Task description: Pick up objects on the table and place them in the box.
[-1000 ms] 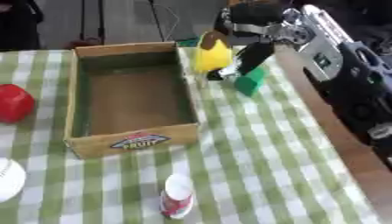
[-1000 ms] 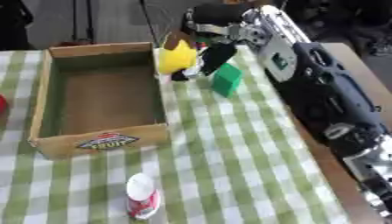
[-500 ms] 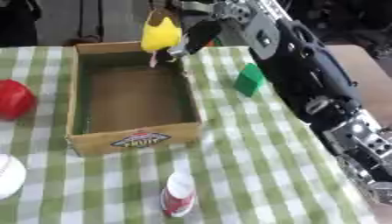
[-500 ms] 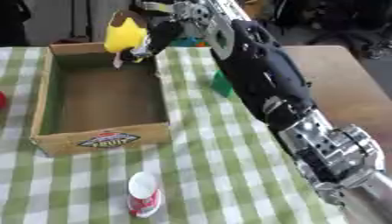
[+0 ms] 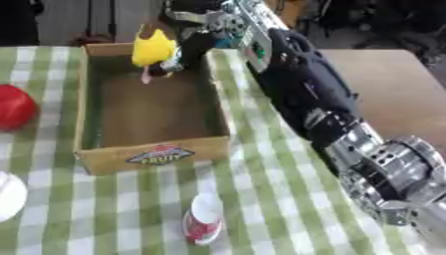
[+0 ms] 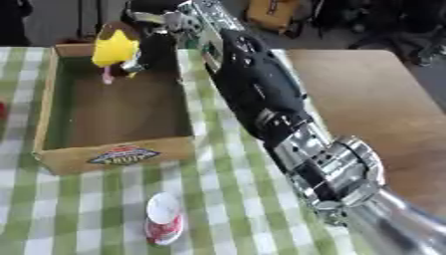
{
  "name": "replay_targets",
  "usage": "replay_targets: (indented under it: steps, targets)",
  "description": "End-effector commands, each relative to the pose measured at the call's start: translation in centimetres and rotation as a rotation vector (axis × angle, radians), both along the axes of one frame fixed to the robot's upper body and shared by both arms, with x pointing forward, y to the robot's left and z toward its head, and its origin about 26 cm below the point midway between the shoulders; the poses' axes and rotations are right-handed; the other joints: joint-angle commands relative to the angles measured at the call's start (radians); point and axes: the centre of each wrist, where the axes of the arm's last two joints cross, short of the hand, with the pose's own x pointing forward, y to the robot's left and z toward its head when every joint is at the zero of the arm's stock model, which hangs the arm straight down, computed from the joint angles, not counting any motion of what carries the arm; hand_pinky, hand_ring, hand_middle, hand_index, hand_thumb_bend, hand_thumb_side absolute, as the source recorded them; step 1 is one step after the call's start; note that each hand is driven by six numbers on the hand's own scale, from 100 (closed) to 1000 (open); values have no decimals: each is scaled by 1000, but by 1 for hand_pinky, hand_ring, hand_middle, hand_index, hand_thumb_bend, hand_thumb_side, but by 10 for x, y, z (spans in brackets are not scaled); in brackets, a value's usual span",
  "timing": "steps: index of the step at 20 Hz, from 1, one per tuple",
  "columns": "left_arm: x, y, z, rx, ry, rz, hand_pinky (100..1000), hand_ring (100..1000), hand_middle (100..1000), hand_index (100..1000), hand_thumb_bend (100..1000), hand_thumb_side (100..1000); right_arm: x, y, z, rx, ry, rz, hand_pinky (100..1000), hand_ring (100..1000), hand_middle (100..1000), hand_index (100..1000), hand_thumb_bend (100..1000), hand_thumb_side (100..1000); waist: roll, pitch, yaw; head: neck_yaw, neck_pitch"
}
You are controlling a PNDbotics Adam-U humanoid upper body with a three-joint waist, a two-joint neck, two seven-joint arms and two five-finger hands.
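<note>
- Two views cover the moment. Left eye view: the right hand (image 5: 193,42) reaches in over the far end of the box (image 5: 153,155), fingers curled round a yellow object (image 5: 154,47) and pinching it from its right side. The object hangs above the box's far interior, apart from the floor, so it appears positioned for release inside the walls.
- Same view: the box sits open-topped toward the tabletop's far left corner. A red object (image 5: 15,107) lies at the left edge, a white object (image 5: 9,195) at the near-left edge, and a small red-and-white cup (image 5: 203,225) near the near edge; judged as yet to be collected.
- Right eye view: the right arm (image 6: 257,94) spans the tablecloth (image 6: 226,199) diagonally, keeping clear of the box's right wall. The left hand shows in neither view.
</note>
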Motion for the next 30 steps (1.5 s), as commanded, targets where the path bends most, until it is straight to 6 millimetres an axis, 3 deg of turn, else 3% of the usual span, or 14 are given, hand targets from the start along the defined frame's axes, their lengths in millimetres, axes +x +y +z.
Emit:
replay_targets:
  steps: [1,5,7,8,9,11,18,20,21,27,30]
  targets:
    - [-3,1,12,32,-28,-5,759,893,818,909,100,919,0,3,10,12,-42,-13,640,605,376,550,669,736,6,-18,5,-7,-7]
    - [-3,0,12,34,-28,-8,760,893,818,909,100,919,4,4,3,0,-41,-14,696,729,532,753,700,812,7,-15,8,-8,-8]
    - [-3,0,12,34,-29,-9,760,893,818,909,100,918,5,4,1,-16,-34,-7,732,782,655,864,731,855,8,-14,8,-7,-8]
    - [-3,0,12,33,-29,-9,760,893,818,909,100,918,5,4,0,-23,-30,-2,732,782,655,864,731,855,8,-14,8,-6,-8]
    - [-3,0,12,33,-29,-9,761,893,819,910,100,917,5,4,0,-29,-29,3,754,824,757,917,756,876,8,-14,8,-6,-8]
    - [-3,1,12,32,-29,-9,762,893,819,910,100,917,5,3,1,-32,-29,10,764,845,803,935,774,879,9,-14,8,-5,-8]
    - [-3,2,11,29,-28,-5,764,893,819,910,100,916,3,2,6,-17,-40,20,764,850,808,928,788,871,11,-16,5,-2,-11]
    - [-3,2,10,29,-26,-3,765,893,819,910,100,915,1,2,11,10,-56,36,753,839,786,910,771,883,13,-18,2,-2,-10]
    - [-3,2,10,28,-24,-2,765,893,819,910,100,914,-2,0,17,36,-80,48,732,817,741,881,728,935,15,-20,-1,-1,-9]
    - [-5,6,5,15,-15,15,763,892,819,909,100,917,-46,-26,72,273,-330,155,692,766,694,837,659,1000,24,-23,-25,10,-10]
    - [-6,8,2,8,-10,29,763,892,819,909,100,917,-77,-47,85,356,-423,187,694,767,695,834,650,1000,33,-23,-42,26,-11]
